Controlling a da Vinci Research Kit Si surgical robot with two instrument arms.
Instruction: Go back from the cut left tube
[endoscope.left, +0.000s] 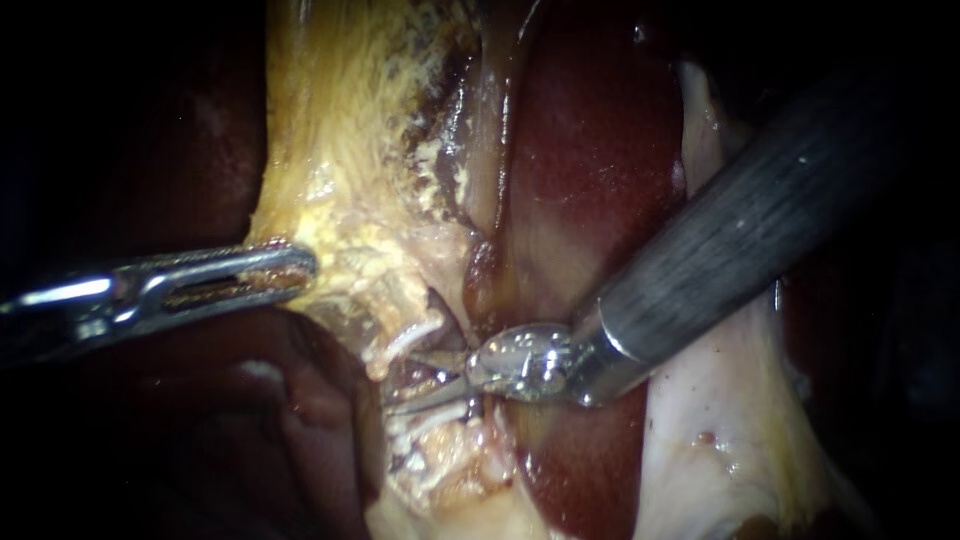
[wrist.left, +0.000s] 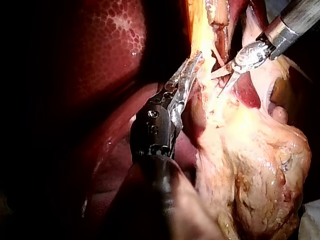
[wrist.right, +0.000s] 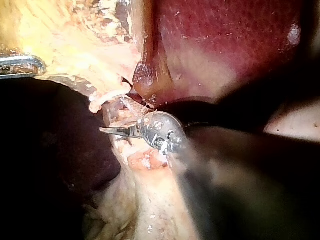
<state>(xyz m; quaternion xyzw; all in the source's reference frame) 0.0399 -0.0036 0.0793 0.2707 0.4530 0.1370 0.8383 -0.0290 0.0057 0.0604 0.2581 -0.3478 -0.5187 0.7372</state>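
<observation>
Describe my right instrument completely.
The right instrument enters from the upper right: a dark grey, matte shaft ending in a shiny metal wrist. Its end effector is two thin, pointed blades, standing open with a clear gap, nothing gripped. The tips lie among whitish strands below the yellowish tissue, beside the dark red liver.

Polished metal right instrument (endoscope.left: 425, 383), wet glossy liver (endoscope.left: 590, 150)
</observation>
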